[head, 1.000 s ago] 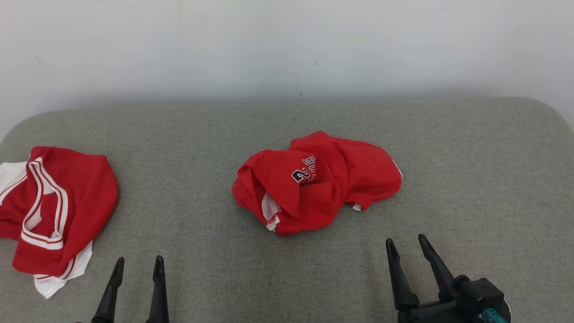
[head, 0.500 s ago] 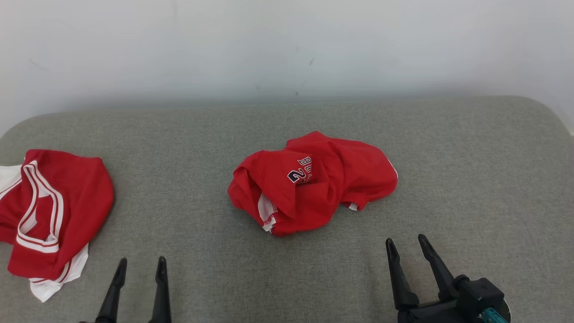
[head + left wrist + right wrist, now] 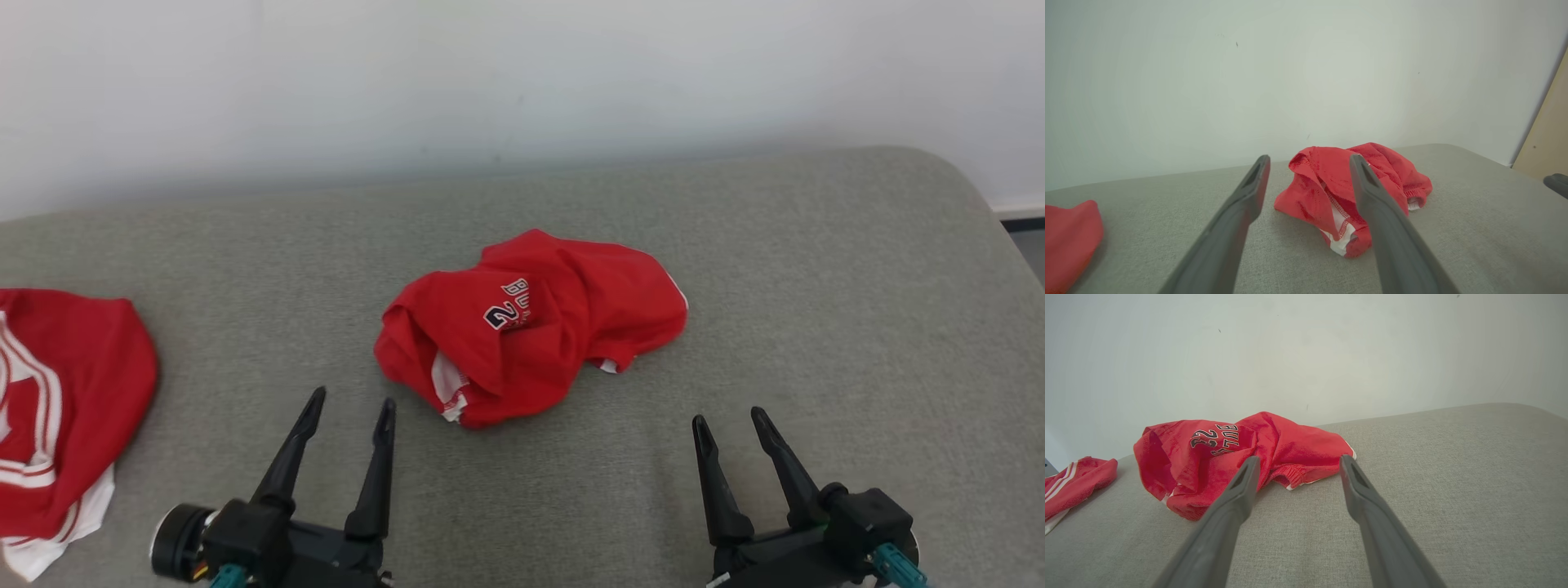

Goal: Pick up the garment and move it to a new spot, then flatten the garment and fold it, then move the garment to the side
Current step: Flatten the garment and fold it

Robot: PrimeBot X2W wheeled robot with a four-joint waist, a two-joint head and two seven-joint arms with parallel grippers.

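Near the middle of the frame in the head view, a crumpled red garment lies on the grey cloth-covered surface, with dark lettering and a white hem showing. At lower left, the left tool has its fingers spread and empty, tips just short of the garment's near edge. At lower right, the right tool is likewise spread and empty, apart from the cloth. At the left edge lies a second red-and-white garment, well apart. A pale wall stands behind.

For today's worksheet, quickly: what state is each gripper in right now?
Left gripper: open, empty, not touching the crumpled red garment.
Right gripper: open, empty.
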